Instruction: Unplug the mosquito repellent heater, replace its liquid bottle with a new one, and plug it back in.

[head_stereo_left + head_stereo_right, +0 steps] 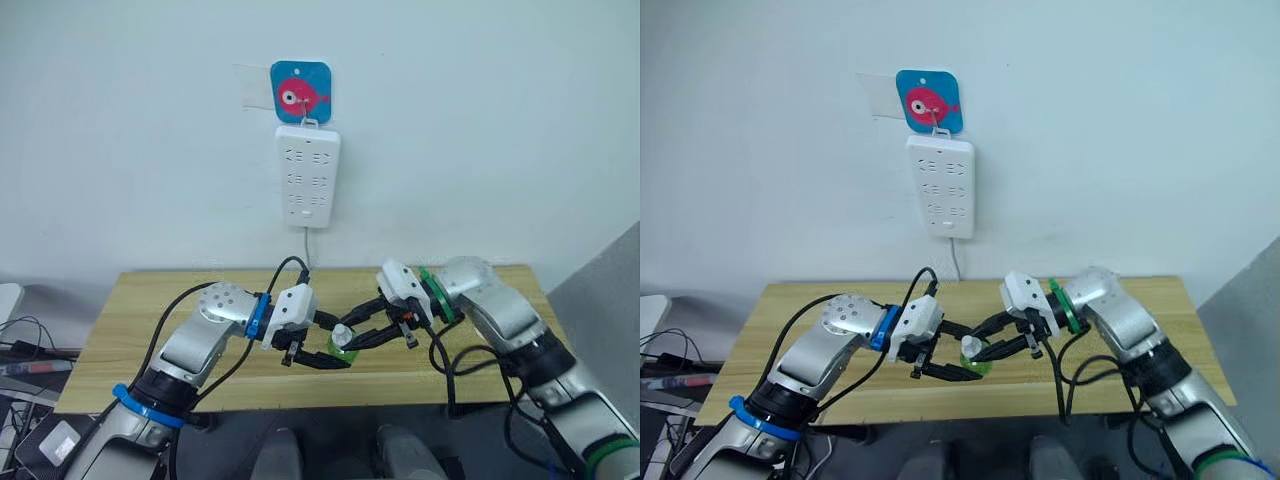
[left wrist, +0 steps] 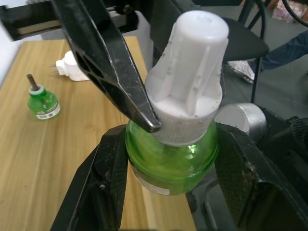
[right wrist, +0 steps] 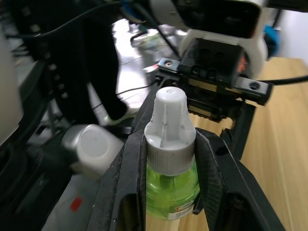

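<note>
With the left gripper [image 2: 168,159] clamping the new bottle's [image 2: 173,161] green body and the right gripper [image 3: 168,144] pinching its white cap [image 3: 167,127], a slipping twist is risking spilling liquid onto the bench [image 2: 29,159].

New bottle [image 2: 171,161] — translucent green, white cap; old bottle [image 2: 43,102] green, dark wick; heater [image 2: 74,67] white; surface [image 1: 150,310] — pale wood grain.

Light is bright and even; soft shadows lie on the bench [image 1: 150,310]. Wrist view backgrounds are blurred.
</note>
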Robot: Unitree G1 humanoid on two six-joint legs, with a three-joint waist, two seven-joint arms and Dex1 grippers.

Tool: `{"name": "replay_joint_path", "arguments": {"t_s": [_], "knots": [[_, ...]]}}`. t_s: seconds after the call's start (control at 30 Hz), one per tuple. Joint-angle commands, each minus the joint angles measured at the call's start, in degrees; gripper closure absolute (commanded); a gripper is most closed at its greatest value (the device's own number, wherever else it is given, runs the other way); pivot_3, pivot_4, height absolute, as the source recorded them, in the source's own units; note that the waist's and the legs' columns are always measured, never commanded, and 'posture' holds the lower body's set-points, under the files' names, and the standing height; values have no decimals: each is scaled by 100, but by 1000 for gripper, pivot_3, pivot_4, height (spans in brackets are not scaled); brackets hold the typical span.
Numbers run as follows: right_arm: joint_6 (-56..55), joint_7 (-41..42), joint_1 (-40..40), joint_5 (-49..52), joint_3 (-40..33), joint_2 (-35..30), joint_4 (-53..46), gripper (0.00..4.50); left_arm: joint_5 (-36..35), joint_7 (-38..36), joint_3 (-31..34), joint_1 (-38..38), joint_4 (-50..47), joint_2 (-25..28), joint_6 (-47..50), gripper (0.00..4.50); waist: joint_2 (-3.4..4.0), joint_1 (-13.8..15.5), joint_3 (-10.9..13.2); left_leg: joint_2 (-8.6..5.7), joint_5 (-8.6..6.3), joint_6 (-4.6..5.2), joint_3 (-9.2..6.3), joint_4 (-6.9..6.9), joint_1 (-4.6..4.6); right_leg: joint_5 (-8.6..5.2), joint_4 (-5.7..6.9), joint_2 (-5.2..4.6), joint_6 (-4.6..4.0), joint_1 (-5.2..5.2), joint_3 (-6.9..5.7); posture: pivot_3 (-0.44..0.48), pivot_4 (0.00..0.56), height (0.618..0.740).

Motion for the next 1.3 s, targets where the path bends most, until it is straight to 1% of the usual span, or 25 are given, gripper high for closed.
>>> {"name": "replay_joint_path", "arguments": {"t_s": [0.03,0.07,0.13,0.17,0.23,0.4,0.53,0.6,0.67,0.77,0.8,0.87,0.93,1.3], "knots": [[-334,460,-273,-43,-43,65,234,3469,-5,-5,41,45,-157,83,-30,2262,0,11,0,0,0,0,-1,0,0,0,0,-1,0,0,-1,21,115,740],[-309,496,-318,-37,-78,70,299,3469,-12,13,43,55,-173,87,-17,2262,0,19,0,0,0,0,-3,0,-1,0,-1,-2,0,0,-3,22,115,740],[-148,561,-361,36,-151,-7,297,2757,-15,53,57,87,-192,98,-3,2262,0,36,0,-1,0,0,-4,0,-2,0,-1,-4,0,0,-4,21,115,740],[-88,568,-352,67,-182,-52,259,2499,-6,78,65,98,-190,97,-3,2262,1,42,0,-1,0,0,-5,0,-2,0,-1,-5,0,0,-4,19,115,740],[1,492,-279,116,-284,-171,136,1825,18,157,93,105,-145,66,-10,2262,1,59,0,-1,0,0,-6,1,-2,0,0,-6,-1,0,-5,19,115,740],[437,-39,192,274,-790,-625,-436,63,10,436,202,34,33,-53,33,2262,0,122,0,-2,0,0,-9,3,-2,0,2,-6,-1,2,-8,7,118,740],[1027,-982,822,323,-1202,-747,-1376,21,21,665,281,-51,240,-132,12,2262,1,140,0,-2,0,0,-9,3,-3,0,2,-6,-1,1,-7,-10,122,740],[1261,-1482,1070,340,-1350,-638,-1776,21,-5,727,308,-66,272,-166,46,2262,1,123,0,-1,0,0,-8,4,-3,0,5,-5,-1,0,-6,-12,122,740],[1638,-2192,1321,348,-1522,-419,-2199,21,16,847,346,-110,332,-220,50,2262,1,100,0,-1,0,0,-6,3,-2,0,8,-4,-1,0,-2,-21,121,740],[1934,-2857,1651,323,-1567,-171,-2665,21,18,1014,398,-184,419,-310,90,2262,0,100,0,-2,0,-1,-6,6,-2,0,13,-3,0,-1,-3,-30,123,740],[1955,-3027,1722,280,-1546,-96,-2743,184,12,1039,394,-198,429,-328,104,2262,0,96,0,-2,0,-1,-5,6,-2,0,12,-3,0,-1,-2,-35,122,740],[2017,-3204,1843,270,-1472,-17,-2892,601,4,1070,374,-222,424,-361,135,2262,0,89,0,-2,0,-1,-4,6,-3,0,12,-3,0,-1,-1,-37,122,740],[2055,-3273,1898,256,-1377,-9,-2998,1256,1,1062,359,-247,417,-373,167,2262,0,77,0,-4,0,-1,-4,6,-3,0,11,-4,0,0,-1,-40,121,740],[1909,-3536,1792,59,-1136,106,-2796,1256,-7,1056,365,-301,411,-419,280,2262,0,3,0,-4,0,-1,-3,5,-2,0,11,-3,0,-1,-1,-42,115,740]]}}
